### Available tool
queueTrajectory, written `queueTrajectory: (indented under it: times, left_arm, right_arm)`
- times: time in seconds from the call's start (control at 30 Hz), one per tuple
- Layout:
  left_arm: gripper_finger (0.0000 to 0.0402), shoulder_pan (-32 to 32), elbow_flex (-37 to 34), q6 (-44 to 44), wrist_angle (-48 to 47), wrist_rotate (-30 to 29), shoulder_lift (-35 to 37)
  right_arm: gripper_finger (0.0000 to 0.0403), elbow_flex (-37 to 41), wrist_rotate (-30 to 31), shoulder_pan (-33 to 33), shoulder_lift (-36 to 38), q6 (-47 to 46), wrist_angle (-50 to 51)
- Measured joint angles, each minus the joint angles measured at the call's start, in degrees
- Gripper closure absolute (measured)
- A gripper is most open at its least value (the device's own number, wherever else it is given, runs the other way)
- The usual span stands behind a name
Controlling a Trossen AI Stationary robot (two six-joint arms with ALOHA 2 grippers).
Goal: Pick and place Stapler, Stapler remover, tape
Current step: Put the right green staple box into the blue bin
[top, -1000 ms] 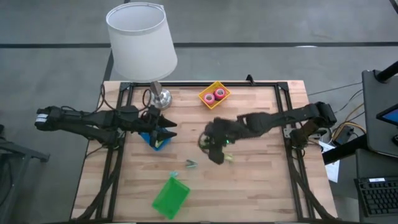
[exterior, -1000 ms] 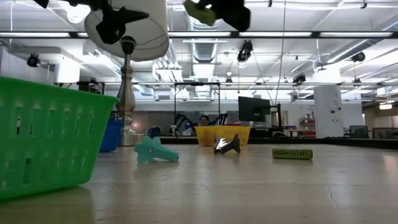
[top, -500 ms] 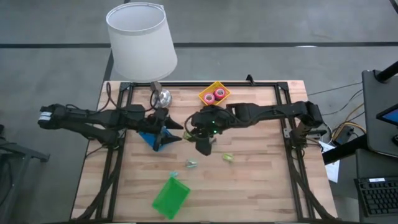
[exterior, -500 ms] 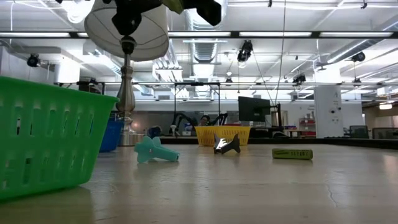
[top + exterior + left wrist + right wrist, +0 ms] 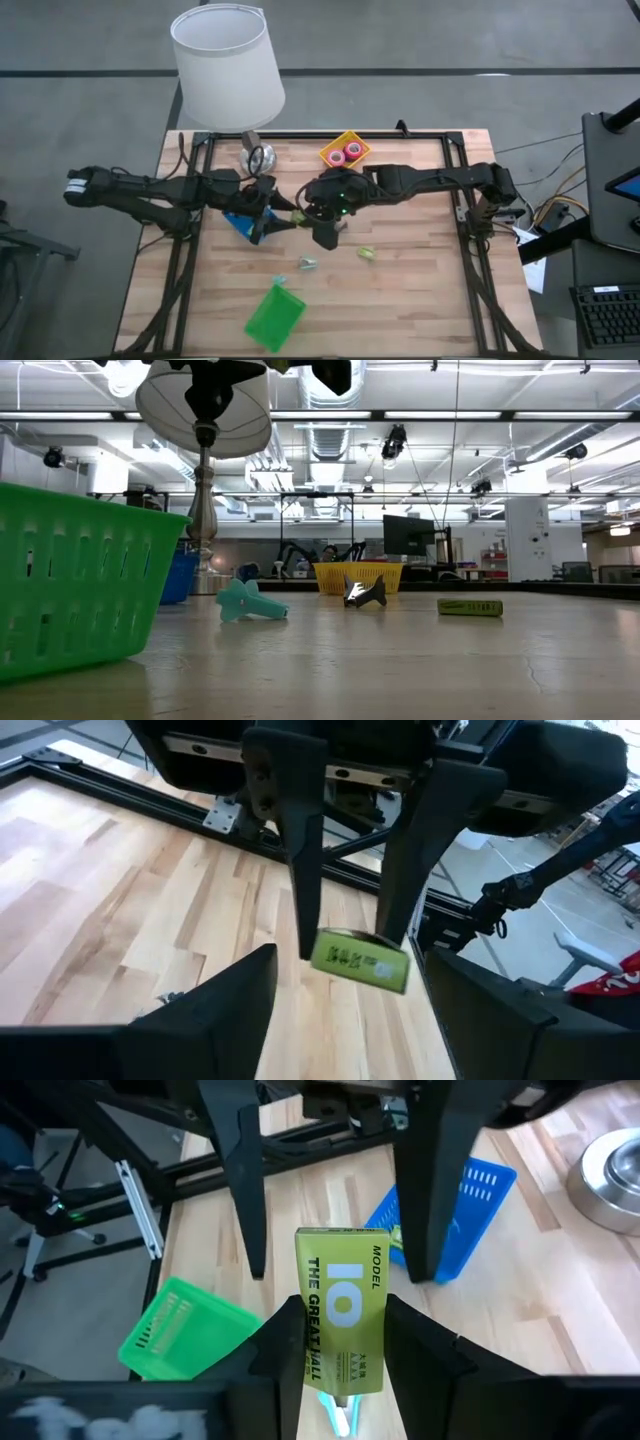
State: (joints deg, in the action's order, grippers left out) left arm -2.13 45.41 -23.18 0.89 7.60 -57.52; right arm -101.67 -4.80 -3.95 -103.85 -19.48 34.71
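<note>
Right gripper (image 5: 338, 1365), clamped on a lime-green staple box (image 5: 341, 1320) at mid-frame above the desk (image 5: 420, 290), holds it long axis pointing toward the left gripper (image 5: 338, 1210), fingers spread just beyond, over the blue basket (image 5: 460, 1215).

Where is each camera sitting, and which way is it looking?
High view: above the table, straight down; both arms show, left gripper meeting right gripper.
Low view: at tabletop height, looking level at the green basket.
Left wrist view: past open fingers toward the right gripper.
Right wrist view: past its fingers, clamping the lime-green box.
Both wrist views share that box.
</note>
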Motion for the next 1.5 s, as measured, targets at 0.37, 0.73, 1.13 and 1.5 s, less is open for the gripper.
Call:
queueTrajectory:
  times: [0.37, 0.73, 1.13, 1.5]
  left_arm:
    - [0.0261, 0.0, 0.0, -0.8, -0.1, 0.0, -0.1]
    - [0.0268, 0.0, 0.0, -0.8, 0.0, 0.3, -0.3]
    - [0.0289, 0.0, -0.2, -2.2, 0.1, -0.1, -0.3]
    - [0.0287, 0.0, -0.3, -3.4, -7.3, -2.1, 1.2]
  right_arm:
    - [0.0288, 0.0, -0.4, 0.0, 0.1, 0.0, 1.2]
    - [0.0289, 0.0, -0.4, 0.0, 0.1, 0.0, 1.1]
    - [0.0268, 0.0, -0.2, 0.0, 0.1, -1.2, 1.3]
    - [0.0203, 0.0, -0.1, 0.0, 1.8, 0.0, 7.7]
